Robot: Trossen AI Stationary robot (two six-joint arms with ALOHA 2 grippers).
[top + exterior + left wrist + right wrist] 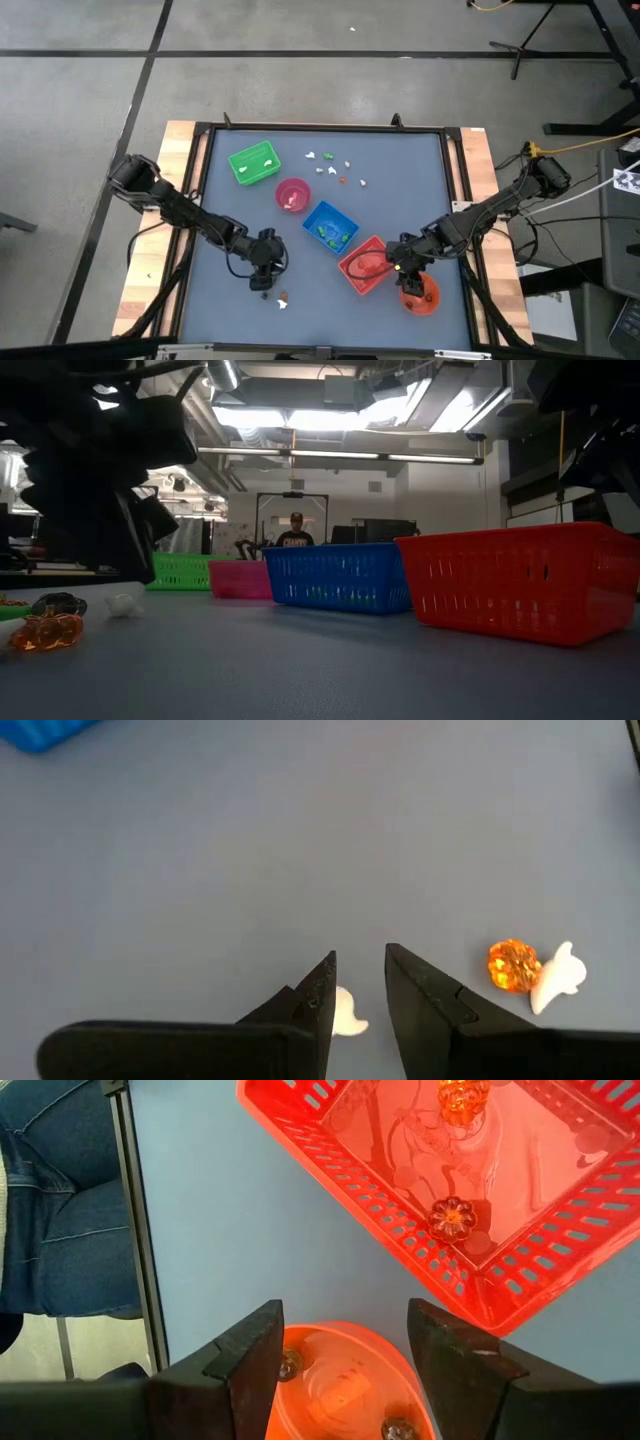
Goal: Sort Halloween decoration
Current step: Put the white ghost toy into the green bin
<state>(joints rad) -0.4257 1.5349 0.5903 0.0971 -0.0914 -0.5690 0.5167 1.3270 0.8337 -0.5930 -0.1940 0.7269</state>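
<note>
My left gripper (266, 272) hovers mostly shut over the table's near left part. A small white trinket (349, 1014) shows between its fingers, beside one of them; whether it touches, I cannot tell. An orange pumpkin trinket (513, 965) and a white ghost (556, 979) lie together on the table close by. In the low view a white trinket (123, 603) and an orange one (45, 632) rest on the table under the dark gripper. My right gripper (345, 1342) stands open above the orange bowl (340, 1385), next to the red tray (470, 1190); both hold orange-brown trinkets.
The green tray (254, 163), pink bowl (292, 194) and blue tray (330, 226) run slantwise across the table's middle. Several loose trinkets (330, 165) lie toward the far edge. A person in jeans (60, 1200) is beside the table's edge.
</note>
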